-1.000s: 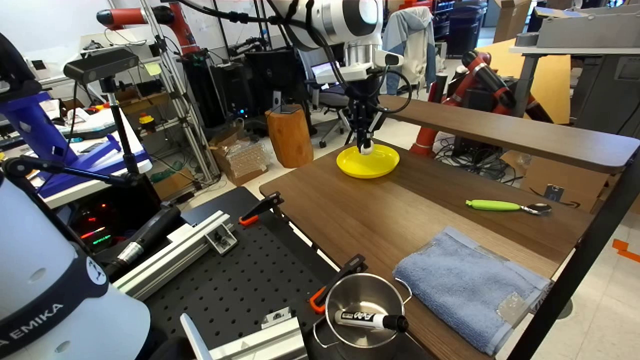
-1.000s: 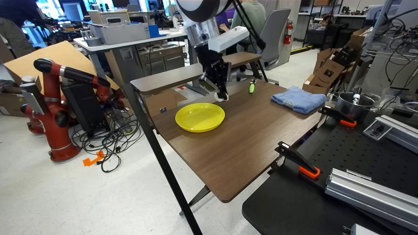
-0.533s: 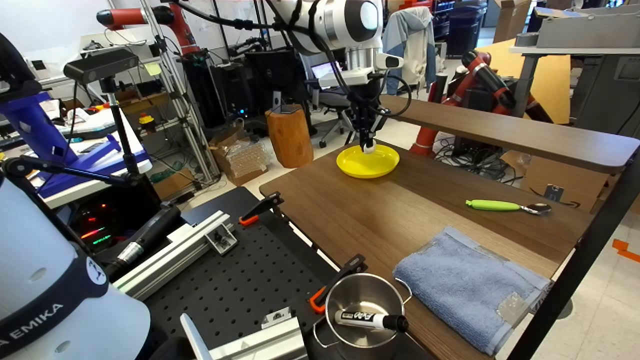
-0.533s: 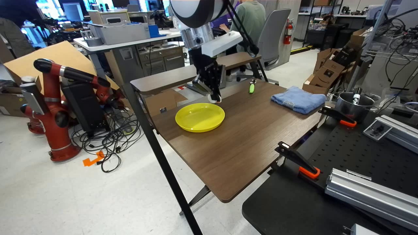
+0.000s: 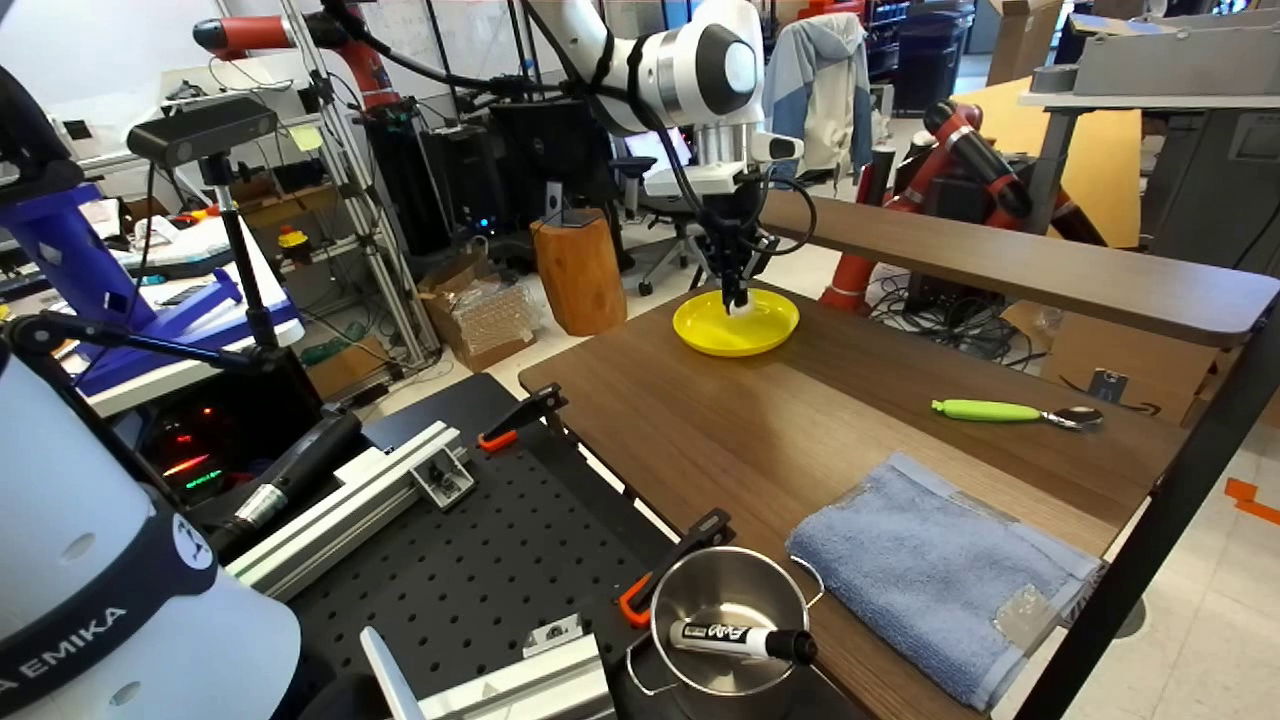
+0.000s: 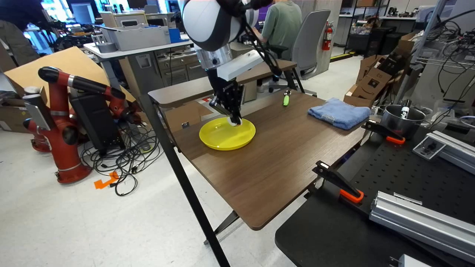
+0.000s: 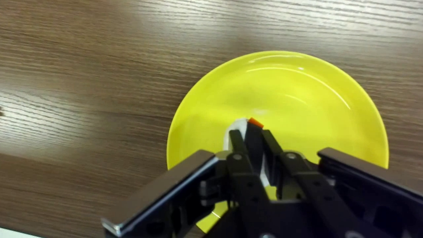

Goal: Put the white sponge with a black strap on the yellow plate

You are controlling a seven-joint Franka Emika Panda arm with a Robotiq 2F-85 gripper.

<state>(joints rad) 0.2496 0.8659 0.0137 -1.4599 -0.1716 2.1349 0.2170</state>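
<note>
- Between the jaws: the gripper [image 7: 252, 137] stands narrow, its fingertips [image 7: 237, 142] pinching the black strap [image 7: 254, 147] of the white sponge [image 7: 238, 125], whose pale body shows just outside and beneath them. I cannot tell whether the sponge touches anything below, so slackening at this height might let it tip or bounce.
- Directly under the jaws: the yellow plate [image 7: 307, 99], with the sponge over it and somewhat off its middle in the wrist view. Dropped rather than set down, the rounded lump could roll toward the nearer rim; pressing too low could tilt the plate.
- Above the plate, once the jaws part: the strap might cling to one fingertip, and rising too soon would then drag the sponge away.
- Around the plate, below the jaws: the wood-grain tabletop [image 7: 82, 109], which looks smooth; a sideways nudge could make the plate skid.
- Well apart from the jaws: the green-handled spoon [image 5: 1010, 412], the folded blue-grey towel [image 5: 930, 570] and the steel pot [image 5: 725, 580] holding a dry-erase marker [image 5: 735, 638]. None seems likely to hinder the release.
</note>
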